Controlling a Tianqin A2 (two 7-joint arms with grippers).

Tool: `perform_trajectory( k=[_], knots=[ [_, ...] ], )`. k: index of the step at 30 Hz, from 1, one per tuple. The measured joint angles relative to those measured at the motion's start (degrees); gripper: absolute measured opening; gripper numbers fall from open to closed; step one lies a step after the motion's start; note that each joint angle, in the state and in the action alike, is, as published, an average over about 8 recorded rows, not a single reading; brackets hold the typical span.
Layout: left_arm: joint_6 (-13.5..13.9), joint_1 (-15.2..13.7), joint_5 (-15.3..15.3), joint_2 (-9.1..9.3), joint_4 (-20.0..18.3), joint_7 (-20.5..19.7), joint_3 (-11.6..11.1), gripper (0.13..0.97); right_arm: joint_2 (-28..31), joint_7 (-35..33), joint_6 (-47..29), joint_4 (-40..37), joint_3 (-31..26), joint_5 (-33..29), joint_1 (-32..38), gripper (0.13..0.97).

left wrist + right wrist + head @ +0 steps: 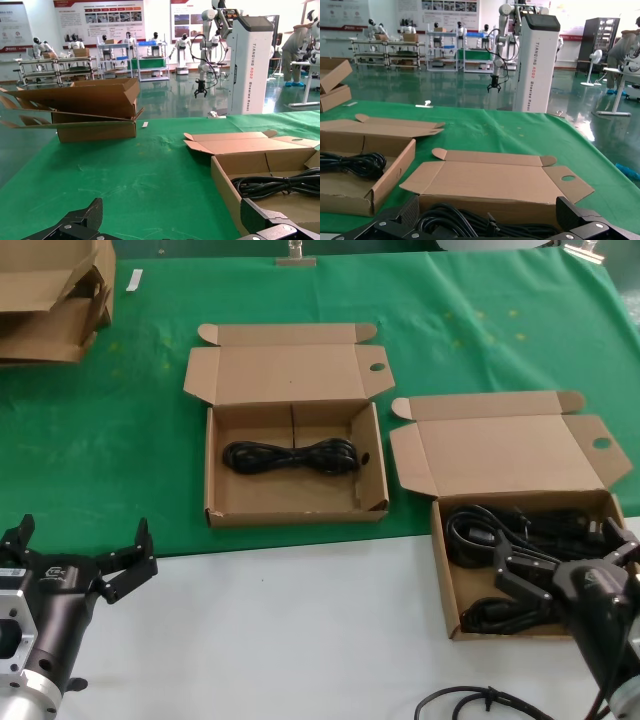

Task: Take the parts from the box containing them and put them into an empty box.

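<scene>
the box containing them [445, 575] sits open at the table's right front, dark cable bundles [520, 530] inside. the right gripper [560, 565] hangs over it, fingers spread. the other box [215, 475], centre, holds one cable [290, 456]. left gripper [75, 550] waits front left, fingers apart.

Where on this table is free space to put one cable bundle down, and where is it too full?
Free: the middle box, floor in front of its single cable bundle; the white strip between the left gripper and the right box; the green cloth left of the middle box. Crowded: the right box, full of cables, with the open right gripper above.
</scene>
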Motion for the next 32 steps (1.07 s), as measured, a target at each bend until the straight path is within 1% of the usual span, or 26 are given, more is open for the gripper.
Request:
perform_trajectory(
  k=[32],
  knots=[
    [0.0,0.0,0.0,0.0,0.0,0.0,0.0,0.966,0.0,0.0,0.0,0.0,0.0,0.0,0.0,0.966]
  ],
)
